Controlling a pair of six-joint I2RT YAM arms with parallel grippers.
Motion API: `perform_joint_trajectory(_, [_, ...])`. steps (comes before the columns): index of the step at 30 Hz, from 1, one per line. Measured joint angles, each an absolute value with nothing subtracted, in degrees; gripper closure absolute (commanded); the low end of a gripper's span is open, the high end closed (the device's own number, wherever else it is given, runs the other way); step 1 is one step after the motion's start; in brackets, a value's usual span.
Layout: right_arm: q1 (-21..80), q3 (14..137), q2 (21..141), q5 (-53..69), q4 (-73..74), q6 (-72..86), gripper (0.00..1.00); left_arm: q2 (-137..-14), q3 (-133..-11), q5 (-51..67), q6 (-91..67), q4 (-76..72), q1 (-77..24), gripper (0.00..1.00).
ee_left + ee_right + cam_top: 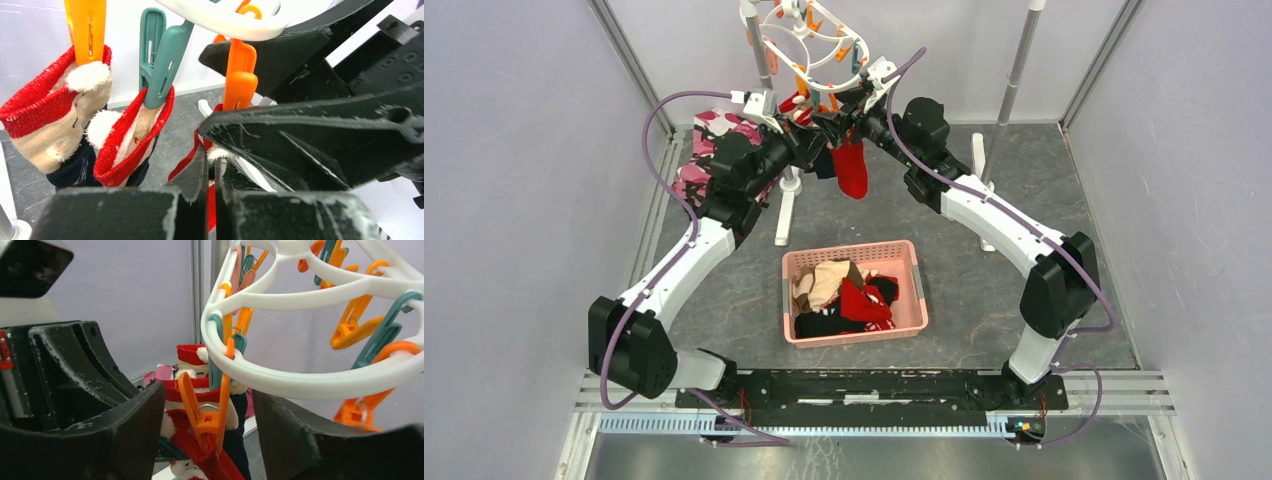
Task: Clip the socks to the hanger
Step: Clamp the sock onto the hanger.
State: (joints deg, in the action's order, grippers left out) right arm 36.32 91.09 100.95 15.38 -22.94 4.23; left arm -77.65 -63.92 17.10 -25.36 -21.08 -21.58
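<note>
The white oval hanger [816,42] hangs at the back with orange and teal clips; its ring also shows in the right wrist view [300,380]. Two red-cuffed socks [55,115] [127,142] hang clipped. My left gripper [214,162] is shut on the cuff of a red sock [852,168], just below an orange clip [240,85]. My right gripper [207,435] is open, its fingers [125,430] on either side of that orange clip [207,412], which bites the red sock [197,447]. Both grippers meet under the hanger [834,128].
A pink basket [919,300] with several more socks sits in the middle of the grey floor. A pink camouflage cloth [709,150] lies at the back left. Grey rack poles [1016,70] and white rack feet [784,215] stand at the back.
</note>
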Motion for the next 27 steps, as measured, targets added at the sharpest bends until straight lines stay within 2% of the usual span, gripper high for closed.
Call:
perform_joint_trajectory(6, [36.32, 85.73, 95.83, 15.16, -23.0, 3.38, 0.11, -77.95, -63.92, 17.02, -25.39, -21.08, -21.21, 0.95])
perform_joint_trajectory(13, [36.29, 75.4, 85.73, 13.78, -22.98, 0.05, 0.05, -78.28, -63.92, 16.58, -25.41, -21.06, -20.69, 0.88])
perform_joint_trajectory(21, [35.44, 67.13, 78.02, 13.19, -22.92, -4.54, 0.02, -78.19, -63.88, 16.21, -26.17, -20.99, -20.6, 0.46])
perform_joint_trajectory(27, [34.06, 53.91, 71.09, 14.76, -24.95, -5.06, 0.02, -73.65, -59.79, 15.14, -26.65, -20.62, -20.58, 0.23])
